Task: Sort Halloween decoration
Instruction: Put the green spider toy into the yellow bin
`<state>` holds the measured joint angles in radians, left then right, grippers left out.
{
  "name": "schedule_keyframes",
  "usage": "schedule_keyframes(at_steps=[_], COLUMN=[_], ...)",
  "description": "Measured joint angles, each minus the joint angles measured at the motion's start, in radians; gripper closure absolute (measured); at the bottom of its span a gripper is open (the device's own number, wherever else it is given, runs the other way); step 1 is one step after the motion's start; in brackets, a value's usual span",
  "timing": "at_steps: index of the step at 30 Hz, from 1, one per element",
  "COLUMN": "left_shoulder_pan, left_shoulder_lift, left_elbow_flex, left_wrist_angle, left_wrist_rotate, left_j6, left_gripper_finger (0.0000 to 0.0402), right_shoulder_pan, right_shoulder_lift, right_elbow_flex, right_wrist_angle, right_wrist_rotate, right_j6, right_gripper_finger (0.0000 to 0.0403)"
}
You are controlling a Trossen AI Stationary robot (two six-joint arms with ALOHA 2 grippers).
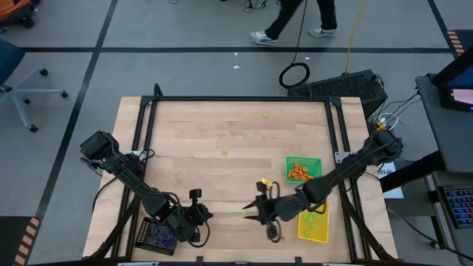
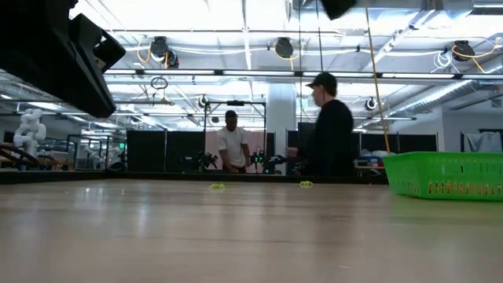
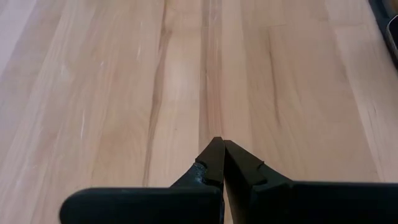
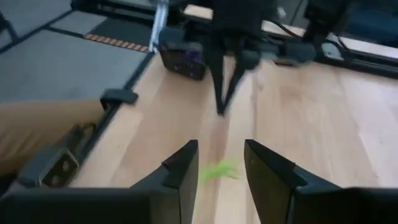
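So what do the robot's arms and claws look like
Both arms are black, jointed and slender, with dark cables along them. The left claw has two matte black fingers tapering to pointed tips with notched inner edges. The right claw has two flat black fingers.

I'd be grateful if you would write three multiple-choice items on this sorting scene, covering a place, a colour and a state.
1. Where does the green tray lie?
A. On the left arm's side of the table
B. On the floor
C. On the right arm's side of the table

2. What colour are the trinkets in the green tray?
A. Purple
B. Orange
C. Blue

3. How does the left tool stand?
A. Shut, with nothing in it
B. Wide open
C. Shut on an orange trinket

Answers:
1 C: in the high view, the green tray lies by the right arm.
2 B: the trinkets show orange.
3 A: the left tool has its tips together over bare wood.
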<state>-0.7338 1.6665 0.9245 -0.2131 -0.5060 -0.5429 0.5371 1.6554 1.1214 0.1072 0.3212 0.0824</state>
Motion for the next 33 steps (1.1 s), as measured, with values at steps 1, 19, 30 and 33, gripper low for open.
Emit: schedule_keyframes(at_steps=[1,19,30,33], left_shoulder_pan=[0.0,0.041,0.046,0.045], left_shoulder_lift=[0.0,0.0,0.0,0.0], left_elbow_flex=[0.0,0.0,0.0,0.0], left_wrist_angle=[0.008,0.076,0.099,0.098], left_wrist_rotate=[0.0,-0.008,-0.007,-0.005], left_j6=[0.0,0.055,0.059,0.059], left_gripper_finger=[0.0393,0.0393,0.0393,0.0393], right_shoulder_pan=[0.008,0.036,0.041,0.041], right_shoulder_lift=[-0.021,-0.031,0.246,0.289], right_elbow_flex=[-0.033,-0.339,-0.049,-0.017], right_wrist_angle=[0.01,0.22,0.011,0.006], right_wrist_rotate=[0.016,-0.019,-0.05,-0.036], right_j6=[0.006,0.269,0.305,0.305], right_gripper_finger=[0.0287,0.0278,0.0156,0.0133])
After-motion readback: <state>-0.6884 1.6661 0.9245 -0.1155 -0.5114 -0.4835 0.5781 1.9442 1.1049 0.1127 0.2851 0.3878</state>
